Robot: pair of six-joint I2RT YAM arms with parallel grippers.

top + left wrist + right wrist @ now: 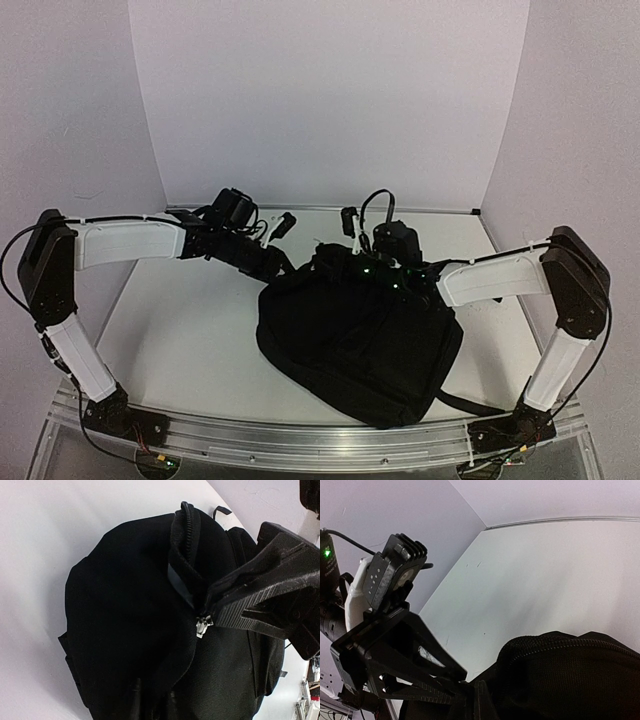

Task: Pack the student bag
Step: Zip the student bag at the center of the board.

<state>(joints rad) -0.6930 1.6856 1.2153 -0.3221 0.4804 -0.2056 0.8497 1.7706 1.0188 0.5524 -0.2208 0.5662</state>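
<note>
The student bag [360,340] lies centre-right on the table [190,330]. At its far rim we judge the zipper step in hand: the left gripper [212,606] is clamped on the bag's edge away from the zipper pull [202,626] — next, a steady draw along the track. Beyond, the right gripper [462,685] touches fabric — its closure we cannot tell; the interior is hidden.

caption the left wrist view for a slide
Left hand gripping the large black fabric backpack away from its silver zipper pull

The top camera looked down from above and behind the arm bases [105,410] over the whole desk [190,340]. Both wrist cameras sat tight against the student bag [355,340], left facing its zipper [202,625], right skimming its top; all three shared it.
</note>
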